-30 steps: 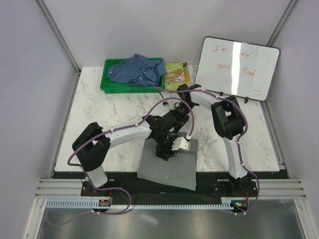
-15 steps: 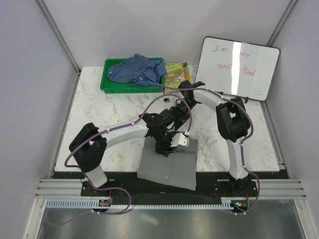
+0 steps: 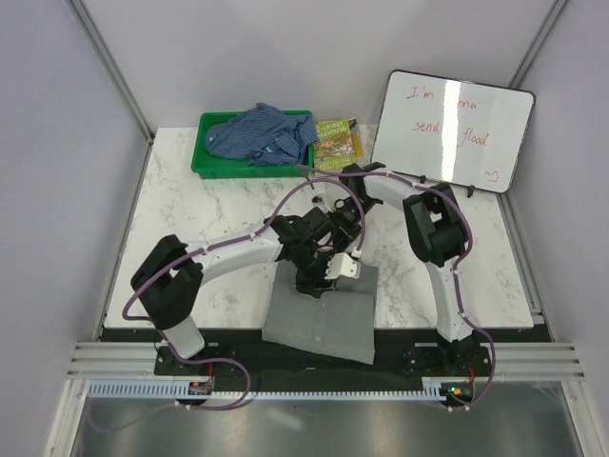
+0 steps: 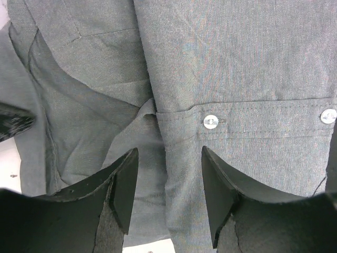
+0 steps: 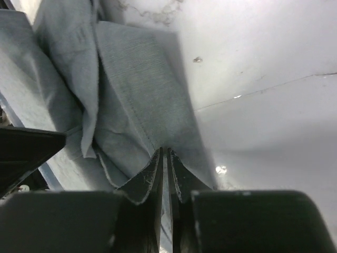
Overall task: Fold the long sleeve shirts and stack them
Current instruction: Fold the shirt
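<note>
Right gripper (image 5: 165, 154) pinches a fold of the grey shirt (image 5: 136, 108); left gripper (image 4: 169, 154) gapes open over it.

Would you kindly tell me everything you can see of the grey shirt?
The grey shirt is plain woven cloth, folded into a rough rectangle on the table, overhanging its near edge. The left wrist view shows a stitched band with two pale buttons and loose creased folds. The right pincer is shut on a folded edge; the open left pincer hovers over the cloth.

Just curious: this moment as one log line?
left end effector: open above grey shirt | right end effector: shut on grey shirt | blue shirt: in green bin
</note>
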Controlling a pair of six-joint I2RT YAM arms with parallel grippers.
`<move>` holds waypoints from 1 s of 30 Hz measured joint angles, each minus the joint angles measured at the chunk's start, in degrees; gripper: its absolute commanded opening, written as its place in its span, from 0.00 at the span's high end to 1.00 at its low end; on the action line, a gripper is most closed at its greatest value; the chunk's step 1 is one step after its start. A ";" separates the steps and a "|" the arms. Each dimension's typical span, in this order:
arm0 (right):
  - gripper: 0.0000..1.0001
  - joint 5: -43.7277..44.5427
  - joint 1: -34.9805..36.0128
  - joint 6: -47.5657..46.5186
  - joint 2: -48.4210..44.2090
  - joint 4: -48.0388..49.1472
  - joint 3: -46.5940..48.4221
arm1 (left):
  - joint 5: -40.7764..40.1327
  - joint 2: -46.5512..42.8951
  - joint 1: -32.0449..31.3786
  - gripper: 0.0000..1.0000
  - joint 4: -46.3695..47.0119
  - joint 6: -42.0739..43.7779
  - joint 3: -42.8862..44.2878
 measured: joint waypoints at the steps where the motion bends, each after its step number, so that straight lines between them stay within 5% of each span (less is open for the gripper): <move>1: 0.87 -0.07 0.00 -0.04 0.87 -0.04 -0.02 | 0.00 0.02 0.00 0.42 0.00 -0.02 0.00; 14: 0.89 -0.92 -0.04 1.18 2.67 -0.02 -0.15 | 0.07 3.26 0.15 0.43 0.42 0.02 0.09; 17: 0.89 -0.90 -0.04 1.20 2.67 -0.02 -0.15 | 0.15 3.91 0.15 0.56 0.42 0.02 0.17; 18: 0.89 -0.87 -0.04 1.22 2.67 0.00 -0.15 | 0.37 3.93 0.15 0.71 0.35 0.04 0.17; 21: 0.90 -0.85 -0.04 1.22 2.67 0.00 -0.15 | 1.05 3.93 0.15 0.97 0.02 0.09 0.44; 30: 0.91 -0.81 -0.04 1.20 2.67 0.07 -0.17 | 1.01 2.93 0.98 0.98 -2.05 0.26 2.47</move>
